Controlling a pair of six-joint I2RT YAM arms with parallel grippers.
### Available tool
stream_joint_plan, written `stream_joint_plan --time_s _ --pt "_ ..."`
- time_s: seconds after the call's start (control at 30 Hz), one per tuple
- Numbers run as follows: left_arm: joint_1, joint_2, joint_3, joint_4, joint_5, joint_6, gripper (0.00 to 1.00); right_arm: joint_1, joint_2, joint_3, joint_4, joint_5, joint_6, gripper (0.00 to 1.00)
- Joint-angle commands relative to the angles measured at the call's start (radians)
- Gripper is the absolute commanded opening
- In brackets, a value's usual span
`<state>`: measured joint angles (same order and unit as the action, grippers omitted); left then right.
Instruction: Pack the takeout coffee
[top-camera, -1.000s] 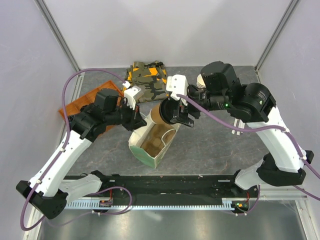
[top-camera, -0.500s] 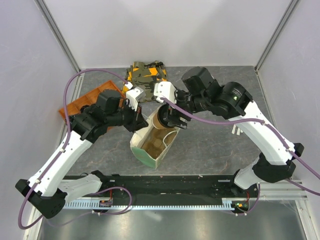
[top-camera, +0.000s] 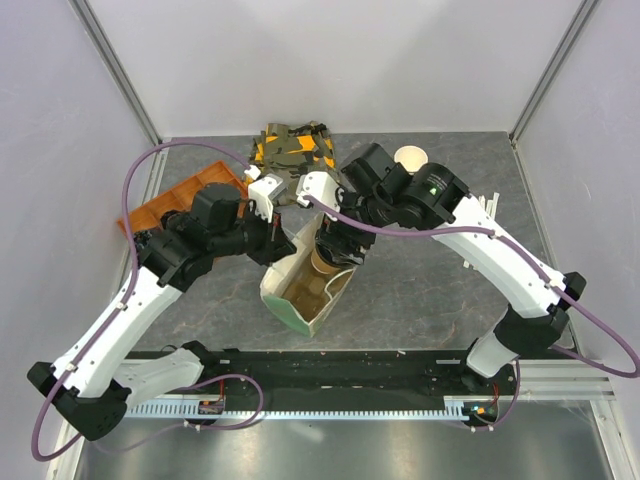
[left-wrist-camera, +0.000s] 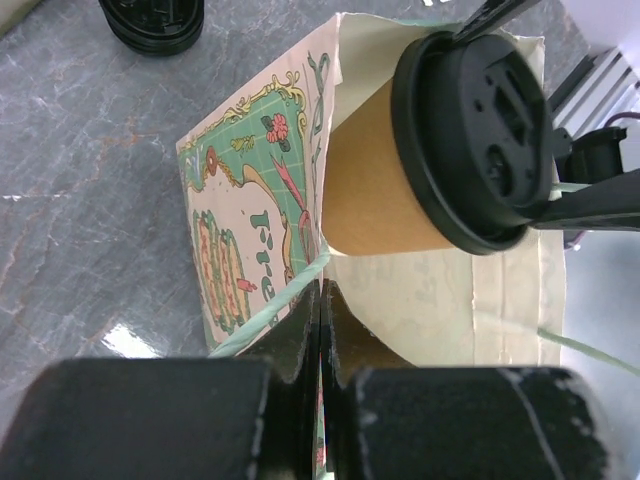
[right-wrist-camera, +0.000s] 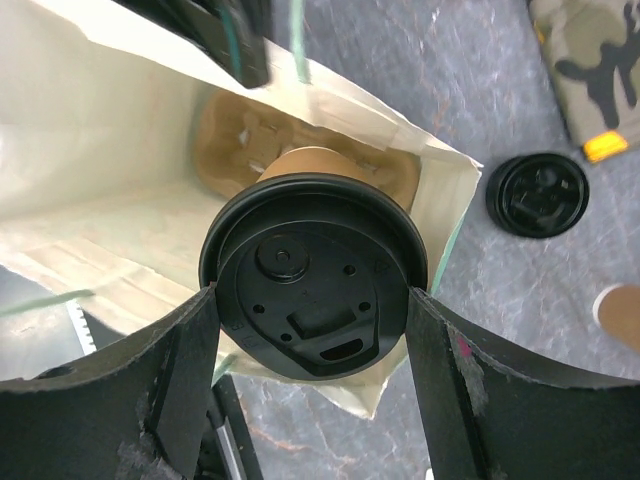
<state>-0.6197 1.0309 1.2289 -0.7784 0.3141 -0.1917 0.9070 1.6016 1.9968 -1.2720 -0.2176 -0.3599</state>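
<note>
The right fingers (right-wrist-camera: 170, 390) were clamped on either side of the black lid of the takeout coffee (right-wrist-camera: 315, 270), carrying the cup from its top. The cup hung at the open mouth of the paper bag (left-wrist-camera: 235, 250), in the middle of the surface. Its brown body showed against the bag's pale inner wall and its lid stood above the rim. The left fingers (left-wrist-camera: 290, 345) were pressed shut on the bag's near-left rim, holding the mouth open.

The step in hand looked like the lowering. A pulp cup carrier (right-wrist-camera: 225, 150) lay at the bottom of the bag, right under the cup, so the base probably needed to come straight down into one of its pockets. To do it well, the cup should stay upright and centred between the bag's walls, clear of the thin green handle by the rim. The left grip should hold steady so the mouth does not fold inward. Because only the lid was gripped, a slow descent seemed wise. The right fingers should open only once the base is seated, or the lid could pop off. A loose black lid (right-wrist-camera: 537, 193) lay on the surface to the right of the bag, well apart from it.
</note>
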Motion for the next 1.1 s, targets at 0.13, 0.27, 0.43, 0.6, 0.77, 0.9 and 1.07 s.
stream_joint_plan --time_s 0.13,0.27,0.43,0.6,0.77,0.9,1.07 --pt "-0.005 -0.026 -0.051 0.079 0.026 -0.136 0.02 0.006 0.015 -0.065 0.097 0.116 0.036 0.6" --pt "-0.005 -0.025 -0.063 0.103 0.056 -0.17 0.02 0.009 0.027 -0.096 0.131 0.161 0.026 0.6" --pt "0.027 -0.015 -0.091 0.11 0.062 -0.216 0.02 0.027 0.026 -0.138 0.18 0.17 0.015 0.59" --pt "0.06 -0.017 -0.103 0.122 0.088 -0.233 0.02 0.038 0.023 -0.188 0.215 0.182 0.012 0.59" --pt "0.083 -0.038 -0.127 0.142 0.118 -0.226 0.02 0.038 -0.003 -0.309 0.29 0.182 -0.01 0.58" --pt "0.086 -0.078 -0.175 0.16 0.14 -0.186 0.02 0.038 -0.006 -0.366 0.347 0.178 -0.019 0.58" --pt "0.086 -0.13 -0.23 0.172 0.141 -0.16 0.02 0.038 0.0 -0.409 0.387 0.182 -0.021 0.58"
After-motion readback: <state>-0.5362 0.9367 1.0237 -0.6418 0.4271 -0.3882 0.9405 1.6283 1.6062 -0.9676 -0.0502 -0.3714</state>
